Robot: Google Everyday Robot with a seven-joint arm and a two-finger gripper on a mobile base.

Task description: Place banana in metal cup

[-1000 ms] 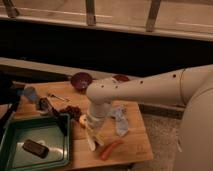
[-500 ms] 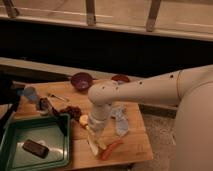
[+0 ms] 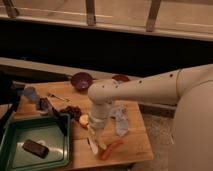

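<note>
The gripper (image 3: 96, 131) is hanging low over the wooden table (image 3: 137, 142), right at the banana (image 3: 95, 141). The banana is lying near the table's front edge, just left of an orange-red stick (image 3: 111, 148) and right of the green tray (image 3: 12, 135).

Green tray (image 3: 15, 131), purple bowl (image 3: 81, 80), blue cloth (image 3: 120, 120).
</note>
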